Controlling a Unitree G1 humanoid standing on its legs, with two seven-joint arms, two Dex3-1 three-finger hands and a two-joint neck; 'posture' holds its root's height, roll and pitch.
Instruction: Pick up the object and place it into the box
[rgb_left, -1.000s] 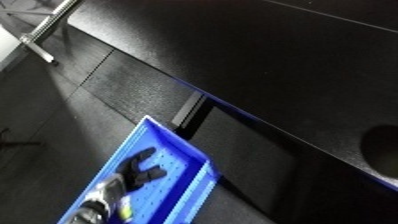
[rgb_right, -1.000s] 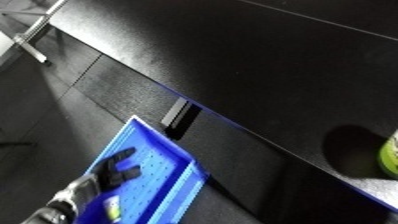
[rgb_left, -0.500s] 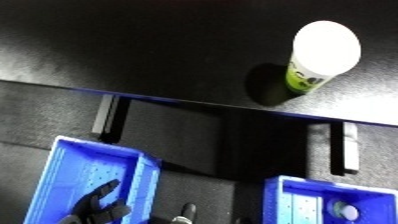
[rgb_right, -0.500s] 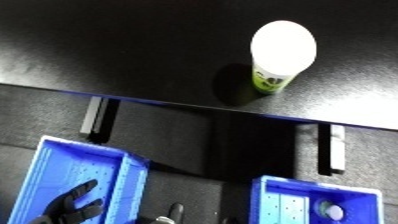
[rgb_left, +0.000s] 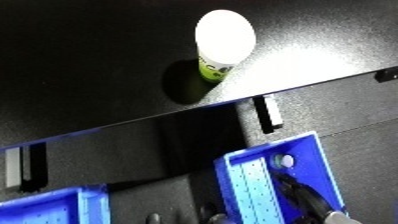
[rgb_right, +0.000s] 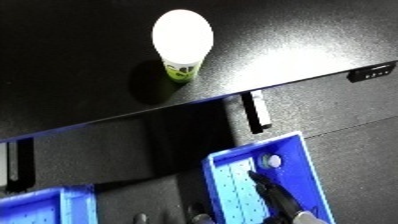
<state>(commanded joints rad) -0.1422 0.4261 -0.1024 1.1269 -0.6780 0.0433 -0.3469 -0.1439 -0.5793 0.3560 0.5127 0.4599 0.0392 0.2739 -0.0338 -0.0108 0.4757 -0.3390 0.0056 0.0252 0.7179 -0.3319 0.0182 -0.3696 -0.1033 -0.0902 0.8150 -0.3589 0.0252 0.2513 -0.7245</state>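
Two blue bins show at the bottom of both views: one bin (rgb_right: 266, 185) at the lower right, tilted, with a dotted floor, and the corner of a second bin (rgb_left: 62, 207) at the lower left. The object, a cup (rgb_left: 222, 47) with a bright white lid and a green and white label, stands upright on the black table (rgb_right: 80, 45) near the top, well apart from both bins, and it throws a round shadow to its lower left. The right hand (rgb_right: 274, 192) is over the right bin, with black fingers stretched out straight toward a small pale round spot on the bin floor; they are relaxed and grasp nothing. The right eye view shows these fingers clearly as thin dark lines on the blue floor, and in the left eye view too they show dark, reaching well into the bin. The left hand is not visible in either view. The table's front edge runs between the cup and the bins, with a small black control panel under its right part
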